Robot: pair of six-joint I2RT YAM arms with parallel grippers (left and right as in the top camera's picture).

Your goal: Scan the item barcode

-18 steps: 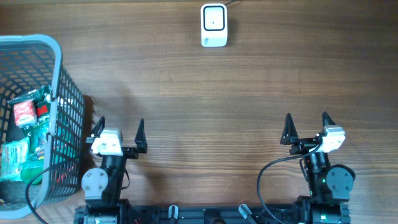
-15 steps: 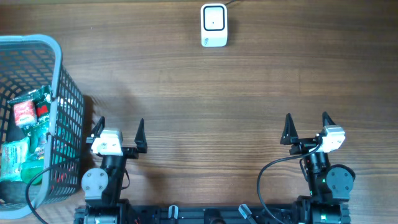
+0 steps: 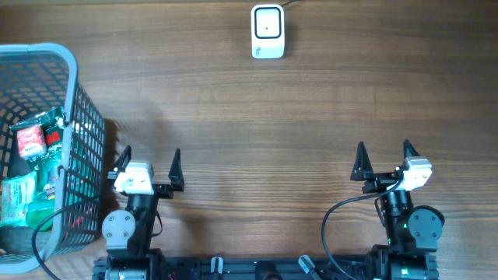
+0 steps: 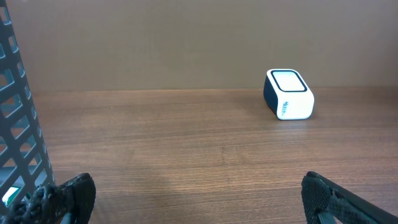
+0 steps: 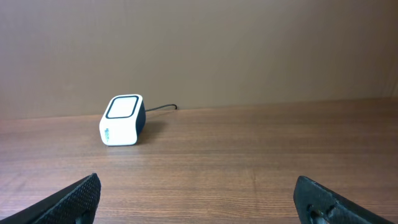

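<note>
A brown wood-grain table [image 3: 272, 117] is stretching to a plain tan wall [image 5: 249, 50], which only my wrist cameras are showing. I am holding my left gripper [image 3: 150, 155] and right gripper [image 3: 384, 152] spread wide, gripping nothing, at the near edge. The white box-shaped barcode scanner [image 3: 268, 31] is sitting far centre. The green and red packets [image 3: 31, 138] are lying in the grey plastic lattice basket [image 3: 74, 85] at the left, showing clearly only overhead.
</note>
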